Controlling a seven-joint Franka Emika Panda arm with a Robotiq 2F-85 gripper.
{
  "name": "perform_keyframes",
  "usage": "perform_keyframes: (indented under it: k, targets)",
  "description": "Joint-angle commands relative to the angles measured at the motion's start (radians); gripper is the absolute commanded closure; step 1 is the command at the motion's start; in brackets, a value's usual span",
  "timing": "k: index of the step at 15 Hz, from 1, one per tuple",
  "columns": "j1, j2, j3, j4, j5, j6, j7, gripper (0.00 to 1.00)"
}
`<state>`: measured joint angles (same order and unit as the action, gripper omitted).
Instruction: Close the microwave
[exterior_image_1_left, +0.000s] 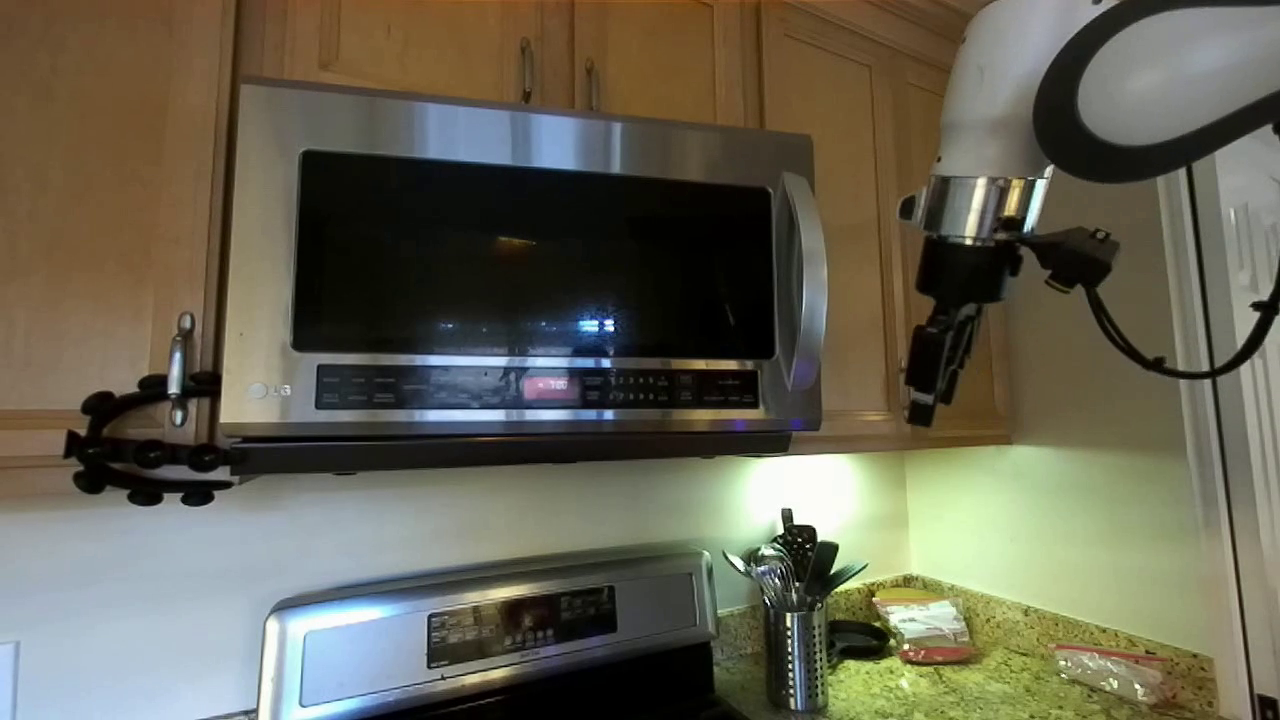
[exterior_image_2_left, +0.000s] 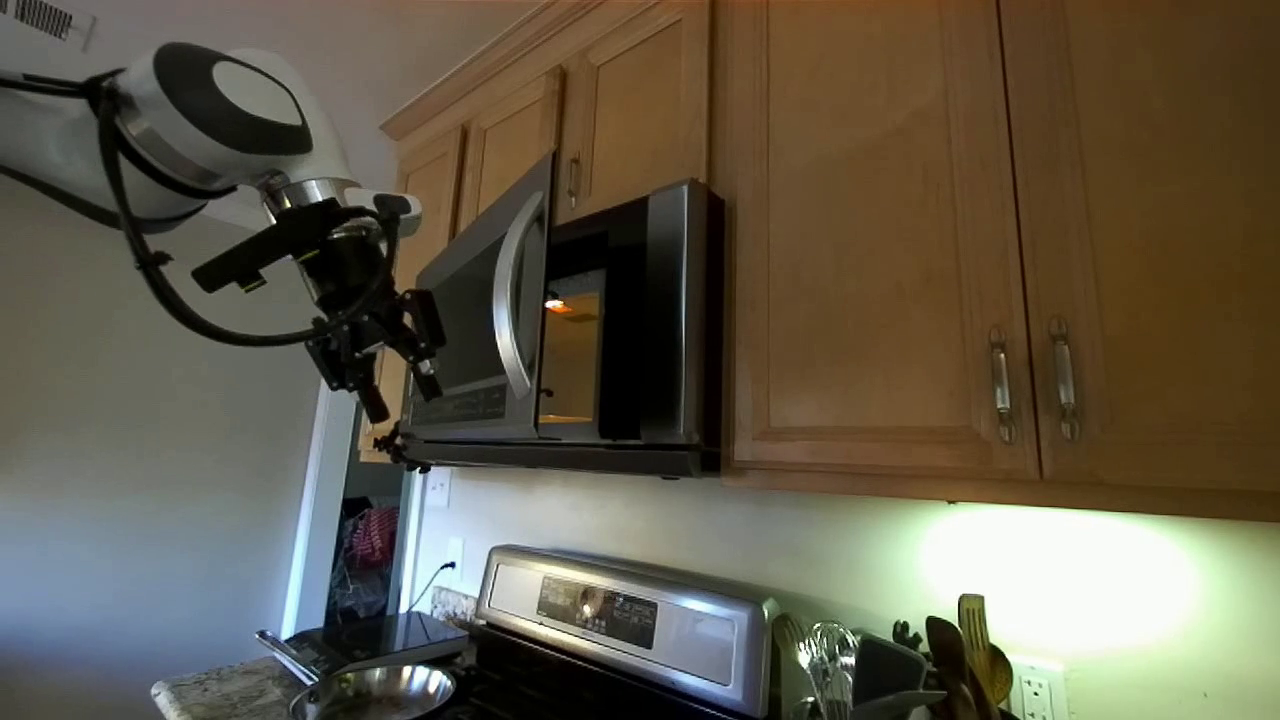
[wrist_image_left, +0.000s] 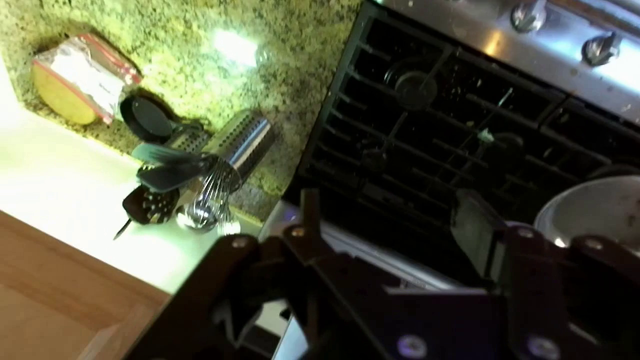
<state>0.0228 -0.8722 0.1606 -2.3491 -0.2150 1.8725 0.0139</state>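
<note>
- Microwave at 2 o'clock from end effector in an exterior view, door ajar.
- Fingers wide, empty: one could snag handle.
- Pushing far from it (poor leverage) may stall door.

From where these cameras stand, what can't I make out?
Microwave: inside partly hidden by its door, in an exterior view.
Button strip: most lettering too small, an exterior view.
Pan: cut off by right edge, wrist view.
Arm: cut off by right edge, an exterior view.
</note>
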Motion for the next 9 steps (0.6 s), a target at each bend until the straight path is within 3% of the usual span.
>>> perform_keyframes:
  k: [1, 6, 9]
  targets:
    - [-0.029, 0.041, 0.025, 0.046, -0.041, 0.152, 0.108, 0.61]
    - [-0.088, 0.107, 0.041, 0.072, -0.067, 0.364, 0.206, 0.93]
    - [-0.125, 0.154, 0.04, 0.079, -0.072, 0.47, 0.234, 0.99]
